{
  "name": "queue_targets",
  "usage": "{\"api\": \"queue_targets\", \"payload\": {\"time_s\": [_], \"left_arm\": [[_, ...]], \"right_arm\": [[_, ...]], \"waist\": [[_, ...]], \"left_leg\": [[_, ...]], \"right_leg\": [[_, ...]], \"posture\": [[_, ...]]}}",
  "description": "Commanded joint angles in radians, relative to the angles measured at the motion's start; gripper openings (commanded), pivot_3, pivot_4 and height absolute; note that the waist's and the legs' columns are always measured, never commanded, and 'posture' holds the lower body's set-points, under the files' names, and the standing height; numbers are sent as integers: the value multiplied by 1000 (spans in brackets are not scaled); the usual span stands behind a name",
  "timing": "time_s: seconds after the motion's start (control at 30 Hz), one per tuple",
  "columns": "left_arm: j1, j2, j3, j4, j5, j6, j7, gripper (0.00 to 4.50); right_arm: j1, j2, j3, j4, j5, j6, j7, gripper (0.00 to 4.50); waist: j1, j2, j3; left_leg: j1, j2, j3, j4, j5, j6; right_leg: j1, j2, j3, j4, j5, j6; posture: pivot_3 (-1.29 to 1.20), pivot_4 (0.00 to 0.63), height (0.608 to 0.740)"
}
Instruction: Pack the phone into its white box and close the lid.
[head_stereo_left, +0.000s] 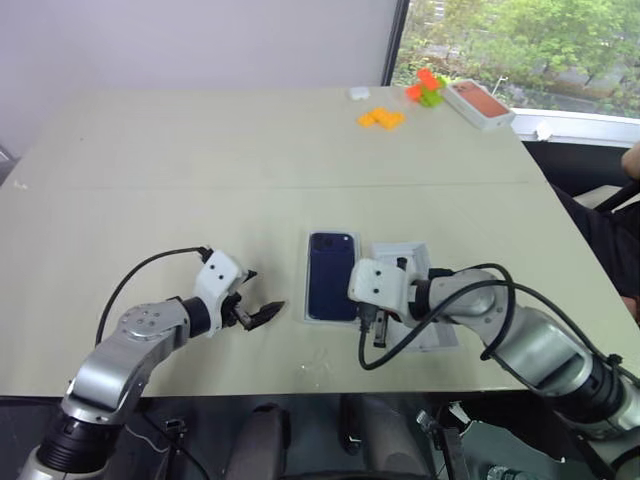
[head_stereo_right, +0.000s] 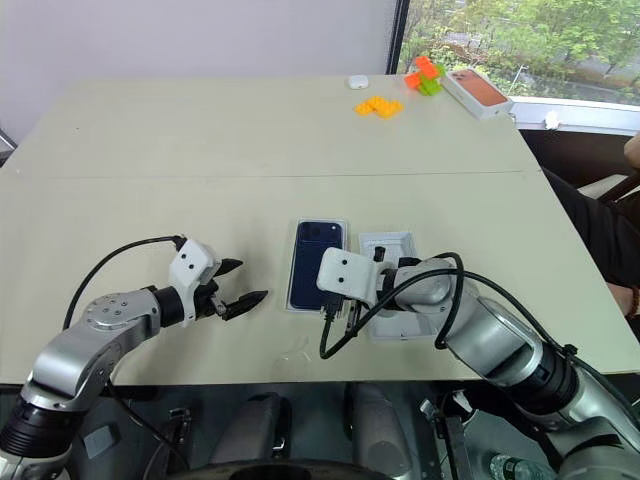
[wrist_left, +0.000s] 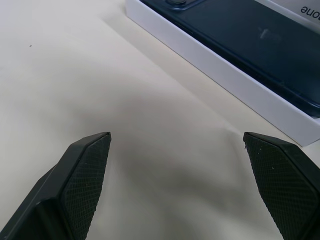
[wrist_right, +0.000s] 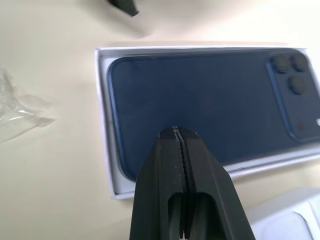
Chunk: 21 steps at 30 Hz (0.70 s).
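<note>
The dark blue phone (head_stereo_left: 331, 280) lies back up inside the white box (wrist_right: 102, 120) near the table's front edge, its camera cluster at the far end. Just right of the box lies a white lid (head_stereo_left: 425, 335), open side up and partly hidden by my right arm. My right gripper (wrist_right: 176, 134) is shut with nothing in it, its tips just over the phone's near end. My left gripper (head_stereo_left: 262, 293) stands open above bare table left of the box, with nothing between its fingers (wrist_left: 85, 165).
A crumpled piece of clear film (head_stereo_left: 318, 365) lies in front of the box. At the far right of the table are orange bricks (head_stereo_left: 381, 118), green and orange bricks (head_stereo_left: 427, 88) and a white box with an orange-red top (head_stereo_left: 478, 103). A person's arm (head_stereo_left: 630, 160) shows at the right edge.
</note>
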Motion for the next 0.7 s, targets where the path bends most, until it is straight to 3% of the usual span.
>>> {"api": "queue_targets", "payload": {"time_s": [0.03, 0.5, 0.7], "left_arm": [[12, 2, 26, -51, -4, 8, 2, 4473], [21, -12, 23, -72, 3, 19, 16, 4473], [3, -18, 13, -57, 7, 15, 11, 4473]], "right_arm": [[-19, -2, 11, -8, -16, -15, 19, 0], [28, -111, -38, -65, -20, -24, 85, 0], [27, -92, -13, -54, -30, -34, 91, 0]], "waist": [[0, 0, 0], [1, 0, 0], [0, 0, 0]], "left_leg": [[0, 0, 0, 0, 0, 0], [0, 0, 0, 0, 0, 0], [1, 0, 0, 1, 0, 0]], "right_leg": [[0, 0, 0, 0, 0, 0], [0, 0, 0, 0, 0, 0], [1, 0, 0, 1, 0, 0]], "posture": [[0, 150, 740], [0, 150, 740], [0, 150, 740]]}}
